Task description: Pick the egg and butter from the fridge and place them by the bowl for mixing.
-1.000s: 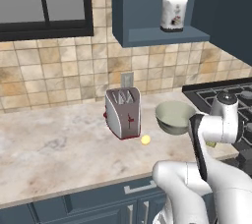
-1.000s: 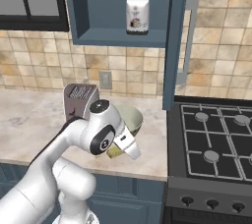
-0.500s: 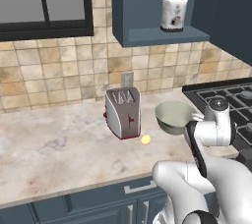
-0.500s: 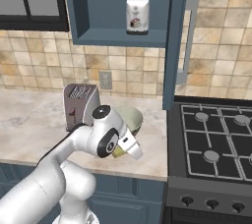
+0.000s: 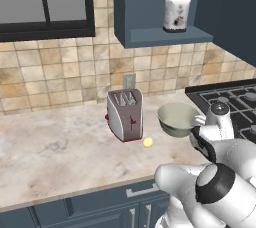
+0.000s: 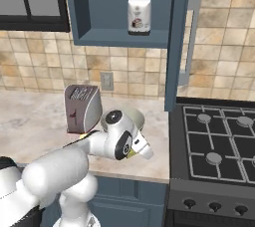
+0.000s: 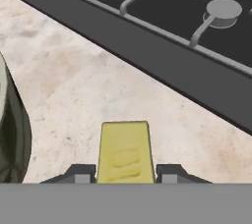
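Butter (image 7: pixel 124 152), a bright yellow stick, sits clamped between the two dark finger tips (image 7: pixel 81 174) at the 6 o'clock edge of the hand view, so the jaws are closed on it. It hangs above the speckled marble worktop (image 7: pixel 98 85), its free end pointing toward 12 o'clock, where the black stove (image 7: pixel 162 16) runs across from 10 to 3 o'clock with its grates and a round burner cap. A curved slice of the bowl (image 7: pixel 12 139) fills the 9 o'clock edge, close beside the stick.

From the right base view the gripper (image 6: pixel 137 150) reaches down just at 5 o'clock of the bowl (image 6: pixel 133 117), and a sliver of yellow shows under the white wrist; the bowl is largely hidden behind the arm. The silver toaster (image 6: pixel 82 107) stands at 9 o'clock of the bowl.

In the left base view the bowl (image 5: pixel 176 118) rests on the worktop (image 5: pixel 60 147) between the toaster (image 5: pixel 125 114) and the stove (image 5: pixel 230 99). The egg (image 5: pixel 147 142) lies on the worktop at 8 o'clock of the bowl, just in front of the toaster's near corner. The arm's wrist sits at 4 o'clock of the bowl, with the fingers themselves hidden behind it. A white patterned canister (image 5: pixel 177 14) stands on the open shelf of the dark blue cabinet above.
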Controlling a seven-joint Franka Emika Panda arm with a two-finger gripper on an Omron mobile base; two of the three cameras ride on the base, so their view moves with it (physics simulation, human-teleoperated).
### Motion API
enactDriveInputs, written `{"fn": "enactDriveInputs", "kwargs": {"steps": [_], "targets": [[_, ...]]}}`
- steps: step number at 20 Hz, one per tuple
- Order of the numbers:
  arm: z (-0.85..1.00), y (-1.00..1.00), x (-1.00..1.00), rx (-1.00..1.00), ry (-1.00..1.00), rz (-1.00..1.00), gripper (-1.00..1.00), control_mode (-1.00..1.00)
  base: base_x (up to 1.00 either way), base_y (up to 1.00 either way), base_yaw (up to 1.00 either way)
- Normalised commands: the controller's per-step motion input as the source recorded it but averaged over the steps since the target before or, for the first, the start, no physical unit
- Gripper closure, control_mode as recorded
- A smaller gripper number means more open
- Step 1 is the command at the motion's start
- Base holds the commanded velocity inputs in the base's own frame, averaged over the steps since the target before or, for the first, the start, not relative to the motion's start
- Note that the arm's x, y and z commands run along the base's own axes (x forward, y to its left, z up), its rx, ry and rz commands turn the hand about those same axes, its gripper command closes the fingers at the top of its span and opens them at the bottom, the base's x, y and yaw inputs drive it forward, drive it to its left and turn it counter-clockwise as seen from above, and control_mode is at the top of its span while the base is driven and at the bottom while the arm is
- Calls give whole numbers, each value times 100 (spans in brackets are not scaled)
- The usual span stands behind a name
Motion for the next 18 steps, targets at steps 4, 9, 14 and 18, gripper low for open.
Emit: {"fn": "enactDriveInputs", "kwargs": {"steps": [4, 9, 14, 18], "targets": [[-2, -24, 37, 0, 0, 0, -100, -100, 0, 0, 0], [0, -16, 25, 0, 0, 0, -100, -100, 0, 0, 0], [0, 0, 7, 0, 1, 0, -100, -100, 0, 0, 0], [0, 34, -70, 0, 0, 0, -100, -100, 0, 0, 0]]}}
